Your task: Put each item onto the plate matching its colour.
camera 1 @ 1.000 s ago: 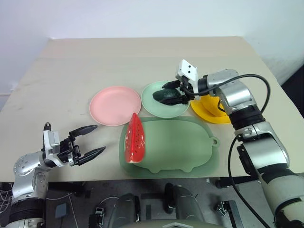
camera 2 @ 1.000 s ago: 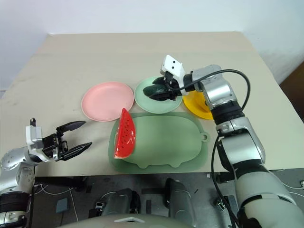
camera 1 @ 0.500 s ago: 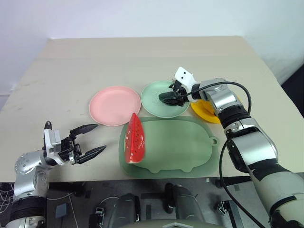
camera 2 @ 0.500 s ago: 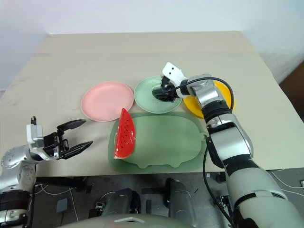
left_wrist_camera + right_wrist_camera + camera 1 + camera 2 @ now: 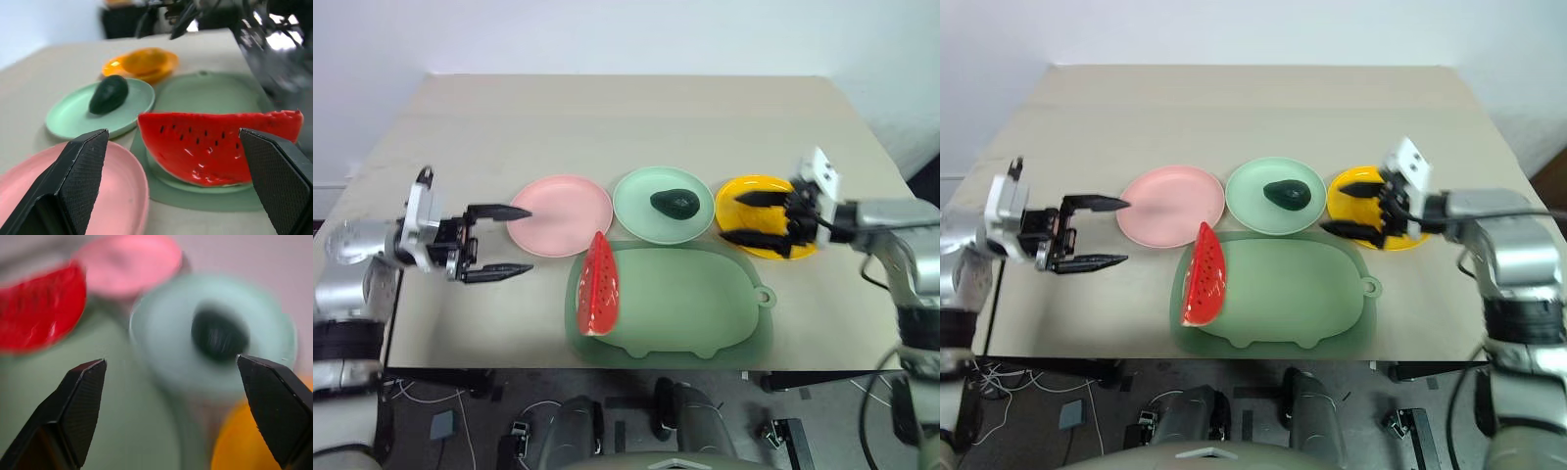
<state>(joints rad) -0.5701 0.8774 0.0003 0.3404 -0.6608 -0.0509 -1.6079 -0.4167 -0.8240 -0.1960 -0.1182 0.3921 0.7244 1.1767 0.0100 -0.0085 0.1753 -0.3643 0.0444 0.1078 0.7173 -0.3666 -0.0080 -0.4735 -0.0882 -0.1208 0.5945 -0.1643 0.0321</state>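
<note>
The avocado [image 5: 674,203] lies on the mint green plate [image 5: 636,210], apart from both hands. The right hand [image 5: 756,220] hangs over the yellow plate [image 5: 803,250] with its fingers spread and empty; the mango [image 5: 141,59] seems to rest on that plate, though it is blurred. The watermelon wedge [image 5: 599,297] stands on the pale green mat [image 5: 695,304], beside the pink plate [image 5: 563,220]. The left hand [image 5: 507,240] is open at the pink plate's outer edge, above the desk [image 5: 607,117].
</note>
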